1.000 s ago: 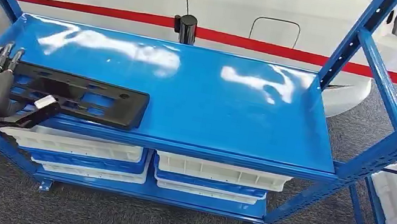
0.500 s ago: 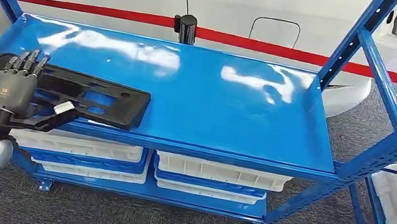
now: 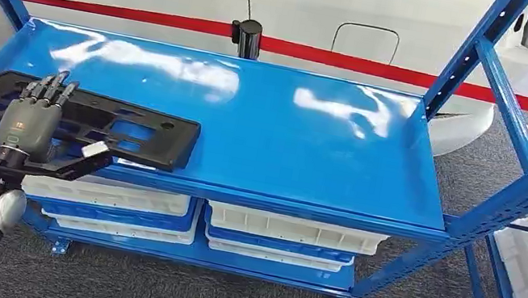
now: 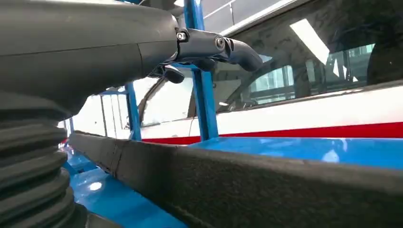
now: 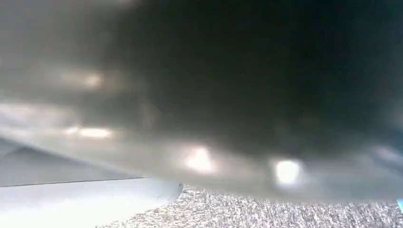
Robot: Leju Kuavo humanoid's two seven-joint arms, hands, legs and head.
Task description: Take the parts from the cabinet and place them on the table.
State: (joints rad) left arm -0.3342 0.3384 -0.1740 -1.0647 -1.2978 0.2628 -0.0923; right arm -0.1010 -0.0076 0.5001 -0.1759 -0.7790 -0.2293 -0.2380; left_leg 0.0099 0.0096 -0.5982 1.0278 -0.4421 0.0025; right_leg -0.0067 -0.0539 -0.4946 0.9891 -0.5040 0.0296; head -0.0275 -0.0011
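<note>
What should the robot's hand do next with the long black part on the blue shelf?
Probably close the fingers and thumb on the black part. The left hand sits at the part's near edge, fingers stretched over its top and thumb below, but a firm grip isn't clear. The part lies flat on the blue shelf, so it needs gripping before lifting.
</note>
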